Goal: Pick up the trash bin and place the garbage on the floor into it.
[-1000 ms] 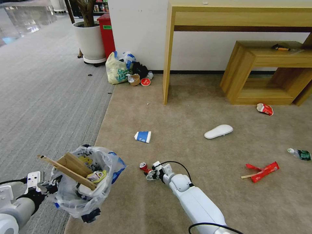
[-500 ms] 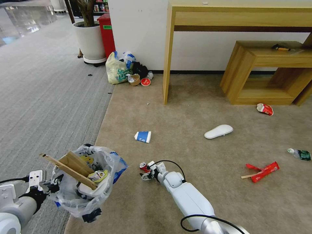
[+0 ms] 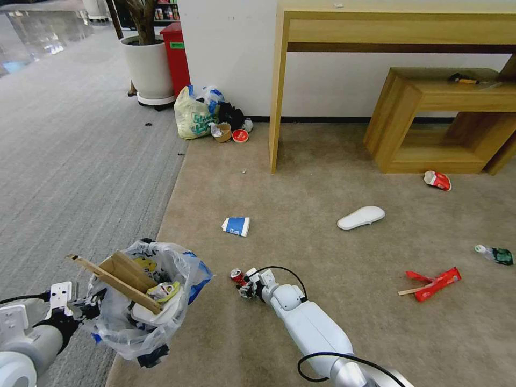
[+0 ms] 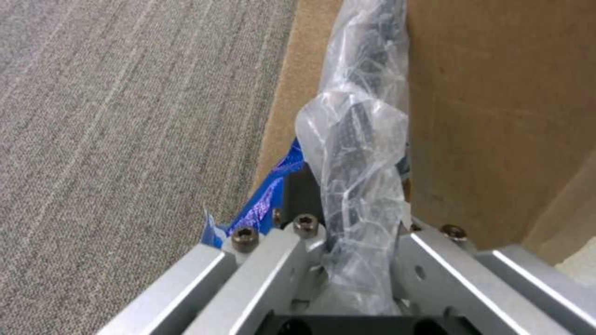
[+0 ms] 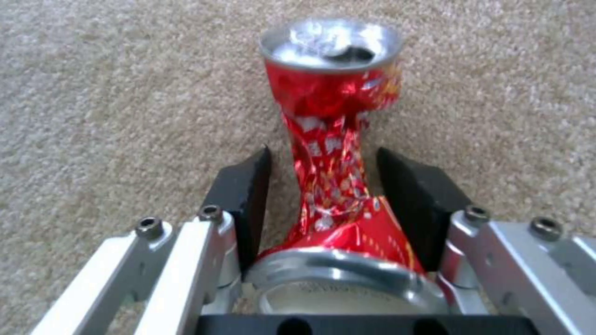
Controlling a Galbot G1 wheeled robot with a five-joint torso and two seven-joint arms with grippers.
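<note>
Straddling the crushed red aluminium can [image 5: 332, 139], the right gripper [image 5: 323, 195] is seen low on the beige short-pile carpet [image 3: 322, 333] at lower centre of the head view, its black pads [image 5: 248, 195] set apart on either side of the can's pinched waist with a sliver of gap left on each side; over the last second the arm has been drawn slightly leftward and the wrist settled around the can [image 3: 237, 276], so a grasp is judged to be about to close rather than already made. The small round black bin lined with a crinkly clear plastic bag [image 3: 142, 301] is kept aloft at lower left, barely shifted, its rim and liner [image 4: 360, 153] clamped between the fingers of the left gripper [image 3: 80, 309]. Flat brown cardboard [image 3: 126, 271] and a wooden slat are seen jutting stiffly from it.

The can is thin dented metal, hourglass-shaped, with a shiny lid. Left on the carpet are a blue-and-white paper cup [image 3: 236, 226], a smooth white foam insole [image 3: 361, 217], glossy red wrappers [image 3: 435, 283] and a small plastic bottle [image 3: 494, 254] at the right edge
</note>
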